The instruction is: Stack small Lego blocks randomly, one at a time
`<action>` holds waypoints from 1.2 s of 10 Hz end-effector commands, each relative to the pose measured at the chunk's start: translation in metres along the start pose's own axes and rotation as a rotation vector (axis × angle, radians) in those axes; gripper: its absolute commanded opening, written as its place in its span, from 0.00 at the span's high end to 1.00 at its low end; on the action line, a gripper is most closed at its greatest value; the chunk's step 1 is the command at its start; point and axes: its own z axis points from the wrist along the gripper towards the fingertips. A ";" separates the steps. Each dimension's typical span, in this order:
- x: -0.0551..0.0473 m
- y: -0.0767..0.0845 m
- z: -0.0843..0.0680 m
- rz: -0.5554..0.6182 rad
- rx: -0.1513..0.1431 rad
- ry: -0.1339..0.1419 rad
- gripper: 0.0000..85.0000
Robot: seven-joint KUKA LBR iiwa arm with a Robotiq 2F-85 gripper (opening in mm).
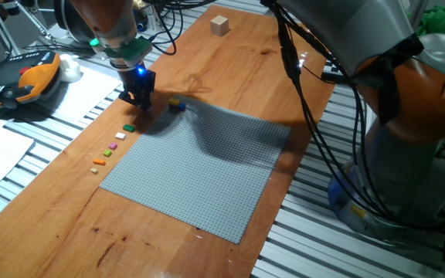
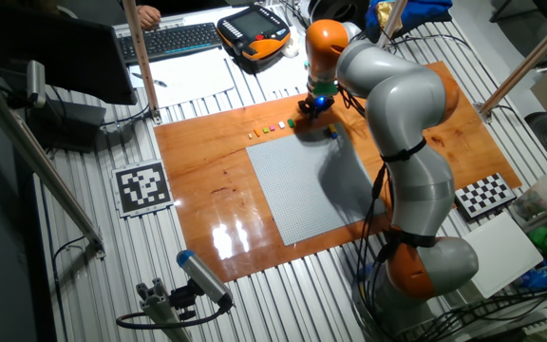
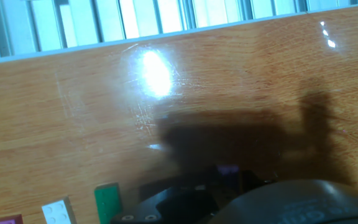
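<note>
- Lying nearest the camera in one fixed view, the grey studded baseplate [image 1: 195,166] fills the lower middle of the frame on the wooden bench [image 1: 52,224].
- Just off the baseplate's left edge, a row of small Lego blocks climbs from lower left toward the claw: an orange block [image 1: 96,163], a yellow-green block [image 1: 107,153], a pink block [image 1: 113,145], a white block [image 1: 120,136] and a green block [image 1: 129,128], each apart from the next.
- Beyond the green block, the claw [image 1: 139,103] hangs low over the bench at the baseplate's far left corner, with a blue light on the hand above it; whether its fingers are parted or closed cannot be told.
- Right of the claw, a blue and yellow stack [image 1: 176,103] sits at the baseplate's far edge.
- In the hand view, the green block [image 3: 107,202] and the white block [image 3: 59,211] show at the lower left, on bare wood, left of the dark body of the hand.
- At the top of one fixed view, a wooden cube [image 1: 220,25] stands well apart from everything else.
- At the upper left, an orange pendant [image 1: 18,81] lies off the bench.
</note>
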 end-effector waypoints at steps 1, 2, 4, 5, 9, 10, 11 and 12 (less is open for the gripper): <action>0.000 0.000 -0.001 0.000 0.001 0.001 0.60; 0.000 0.000 -0.001 0.002 0.001 0.001 0.60; 0.000 0.000 -0.001 0.003 -0.001 0.001 0.60; 0.000 0.000 -0.001 0.005 -0.001 0.003 0.60; 0.001 -0.001 0.002 0.004 -0.004 0.003 0.60; 0.002 -0.001 0.003 0.004 -0.004 0.003 0.60; 0.002 -0.001 0.004 0.004 -0.004 0.003 0.60; 0.002 -0.001 0.004 0.004 -0.005 0.002 0.60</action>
